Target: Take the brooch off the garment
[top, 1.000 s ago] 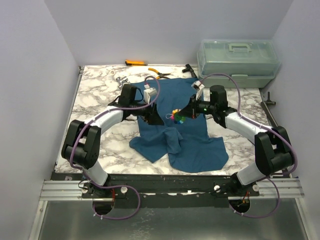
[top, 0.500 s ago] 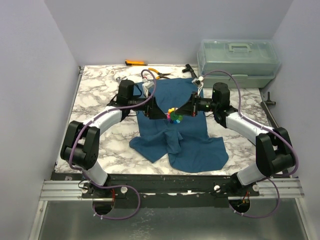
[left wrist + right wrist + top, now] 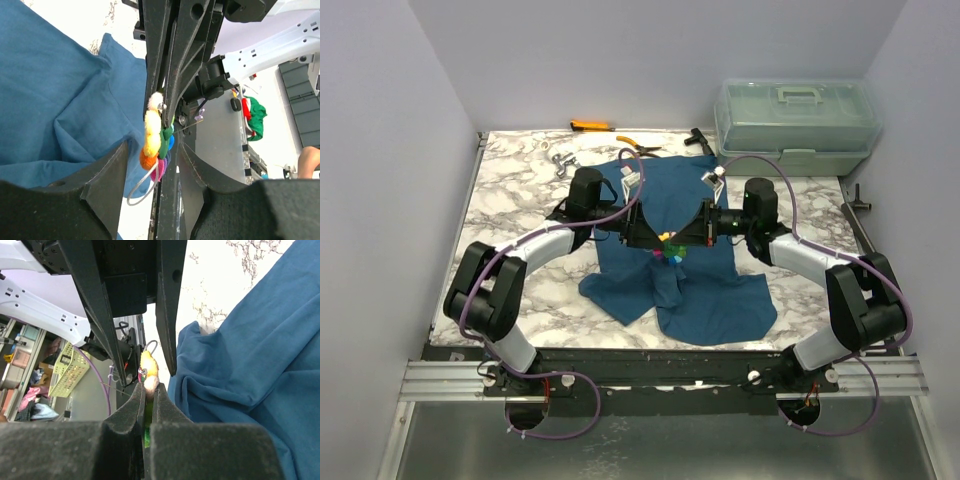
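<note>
Brooch (image 3: pixel 152 142) sits pinched in the closed right hand (image 3: pixel 148 391). The left hand (image 3: pixel 649 240) has moved in, open fingers now straddling it.

Marble table (image 3: pixel 510 190) carries teal garment (image 3: pixel 720 292) (rumpled), clear lidded box (image 3: pixel 795 120), orange-handled pliers (image 3: pixel 642 149) at far edge.

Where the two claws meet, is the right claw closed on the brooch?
Yes, in the right wrist view the right claw is pressed shut with the brooch pinched at its tip.
</note>
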You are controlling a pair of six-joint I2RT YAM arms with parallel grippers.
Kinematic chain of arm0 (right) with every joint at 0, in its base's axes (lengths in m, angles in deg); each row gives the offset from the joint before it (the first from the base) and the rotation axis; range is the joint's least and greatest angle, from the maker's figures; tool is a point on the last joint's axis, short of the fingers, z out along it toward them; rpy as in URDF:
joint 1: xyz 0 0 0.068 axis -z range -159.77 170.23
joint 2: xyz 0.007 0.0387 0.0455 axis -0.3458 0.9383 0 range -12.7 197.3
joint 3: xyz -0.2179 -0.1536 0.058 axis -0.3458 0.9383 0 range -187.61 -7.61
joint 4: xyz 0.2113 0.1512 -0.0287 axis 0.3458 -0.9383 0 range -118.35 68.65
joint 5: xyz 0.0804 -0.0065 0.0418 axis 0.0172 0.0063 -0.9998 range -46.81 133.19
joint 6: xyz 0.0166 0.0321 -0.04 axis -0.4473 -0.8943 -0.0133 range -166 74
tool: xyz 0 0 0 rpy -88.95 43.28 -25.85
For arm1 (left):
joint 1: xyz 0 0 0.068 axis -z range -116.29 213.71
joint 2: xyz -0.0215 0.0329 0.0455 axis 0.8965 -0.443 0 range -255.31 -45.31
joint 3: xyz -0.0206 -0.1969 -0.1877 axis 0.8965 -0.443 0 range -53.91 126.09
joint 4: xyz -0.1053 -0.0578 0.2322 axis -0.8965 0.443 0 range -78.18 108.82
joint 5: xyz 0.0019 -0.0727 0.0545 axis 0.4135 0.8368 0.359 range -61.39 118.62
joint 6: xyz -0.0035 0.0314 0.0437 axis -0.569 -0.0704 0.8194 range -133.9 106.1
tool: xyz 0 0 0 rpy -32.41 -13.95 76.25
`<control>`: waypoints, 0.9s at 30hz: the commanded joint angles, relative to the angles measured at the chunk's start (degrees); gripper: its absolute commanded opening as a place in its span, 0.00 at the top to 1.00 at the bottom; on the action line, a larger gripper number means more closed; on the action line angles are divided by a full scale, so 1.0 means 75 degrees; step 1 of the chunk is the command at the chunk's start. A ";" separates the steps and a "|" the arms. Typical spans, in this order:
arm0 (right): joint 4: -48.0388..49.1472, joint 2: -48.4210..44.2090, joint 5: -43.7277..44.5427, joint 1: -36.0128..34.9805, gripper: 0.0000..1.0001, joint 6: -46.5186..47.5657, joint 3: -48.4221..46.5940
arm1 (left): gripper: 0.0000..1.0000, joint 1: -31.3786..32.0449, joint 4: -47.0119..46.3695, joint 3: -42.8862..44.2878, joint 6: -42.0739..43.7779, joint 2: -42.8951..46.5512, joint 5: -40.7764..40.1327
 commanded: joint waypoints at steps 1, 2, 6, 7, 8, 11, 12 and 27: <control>-0.0039 -0.0144 -0.0184 -0.0035 0.99 0.0249 0.0119 | 0.55 0.0057 -0.0723 -0.0016 -0.0716 -0.0283 0.0324; -0.0044 -0.0150 -0.0170 -0.0033 0.99 0.0273 0.0122 | 0.55 0.0088 -0.0764 -0.0015 -0.0740 -0.0301 0.0333; -0.0035 -0.0134 -0.0138 -0.0042 0.99 0.0309 0.0176 | 0.55 0.0216 -0.0924 -0.0026 -0.0853 -0.0421 0.0322; -0.0025 -0.0134 -0.0139 -0.0045 0.99 0.0305 0.0188 | 0.55 0.0234 -0.0965 -0.0027 -0.0888 -0.0439 0.0322; -0.0017 -0.0121 -0.0148 -0.0053 1.00 0.0307 0.0189 | 0.56 0.0246 -0.1003 -0.0017 -0.0914 -0.0470 0.0322; -0.0008 -0.0121 -0.0171 -0.0059 1.00 0.0314 0.0207 | 0.60 0.0247 -0.1176 -0.0017 -0.1073 -0.0524 0.0333; -0.0013 -0.0122 -0.0177 -0.0059 1.00 0.0314 0.0205 | 0.61 0.0247 -0.1233 -0.0015 -0.1137 -0.0540 0.0354; 0.0135 -0.0054 -0.0193 -0.0071 0.98 0.0205 0.0213 | 0.96 0.0247 -0.2213 -0.0189 -0.1928 -0.0788 0.0468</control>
